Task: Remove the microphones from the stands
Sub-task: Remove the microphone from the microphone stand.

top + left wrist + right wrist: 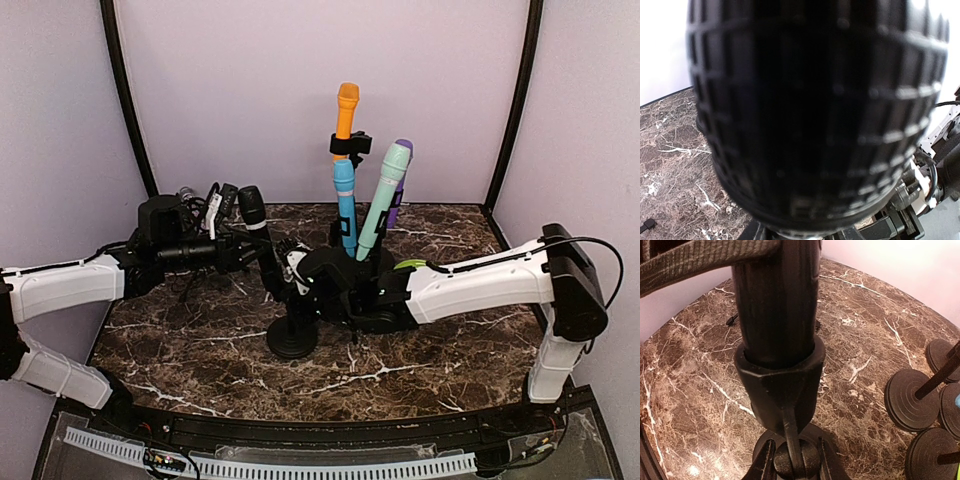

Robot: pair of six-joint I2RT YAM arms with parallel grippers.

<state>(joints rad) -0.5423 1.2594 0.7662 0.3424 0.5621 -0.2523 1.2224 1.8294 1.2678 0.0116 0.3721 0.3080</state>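
Both arms set, microphone not yet out of its stand.

The black microphone [252, 207] stands left of centre on the marble table [190, 345], tilted, its handle seated in the clip [780, 375] at the top of the stand [293, 338]. The right gripper [796, 462] is clenched on the stand's thin neck just under the clip, bracing it. The left gripper [256, 252] reaches in from the left around the handle below the head and seems clamped on it, though the head fills its own camera and hides most of the fingers. So hold and brace look done. What is left is drawing the handle up out of the clip and carrying it away. Four coloured microphones [385, 200] stand at the far side, apart from this work.
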